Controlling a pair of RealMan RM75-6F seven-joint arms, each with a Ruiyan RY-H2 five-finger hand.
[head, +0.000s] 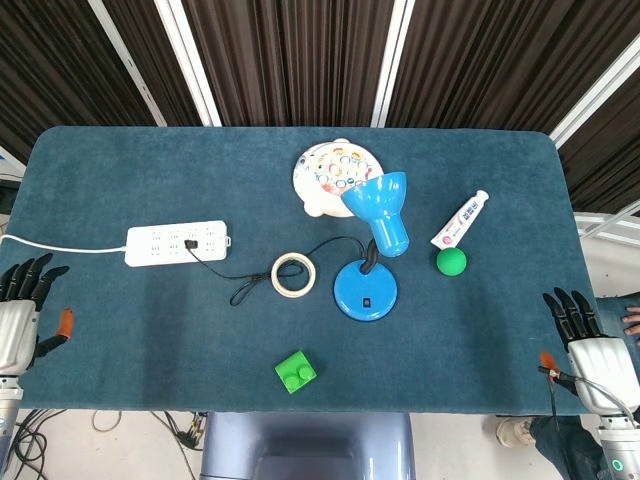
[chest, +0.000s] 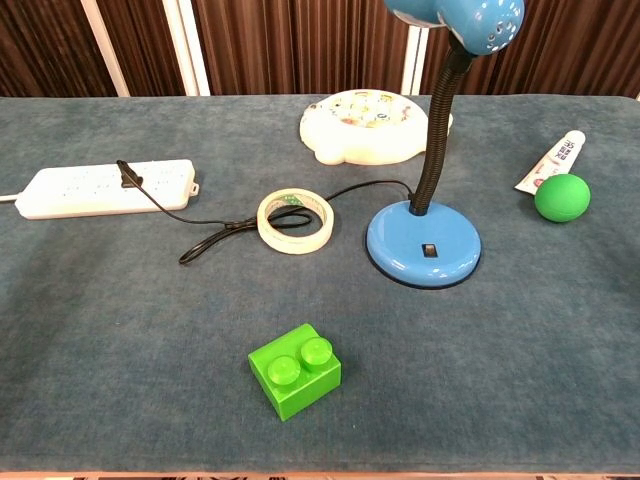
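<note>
My left hand (head: 20, 320) hovers at the table's front left corner, fingers spread and holding nothing. At the front right edge my right hand (head: 590, 345) is also spread and empty, off the cloth's corner. Neither hand shows in the chest view. The green ball (head: 452, 261) (chest: 562, 197) is the nearest object to the right hand. The blue desk lamp (head: 366, 290) (chest: 424, 243) stands mid-table, its cord running to the white power strip (head: 178, 243) (chest: 105, 187).
A tape roll (head: 294, 274) (chest: 295, 221) lies left of the lamp base. A green toy brick (head: 295, 372) (chest: 294, 371) sits near the front edge. A toothpaste tube (head: 460, 219) (chest: 552, 161) lies behind the ball, and a white round toy (head: 333, 175) (chest: 375, 125) at the back.
</note>
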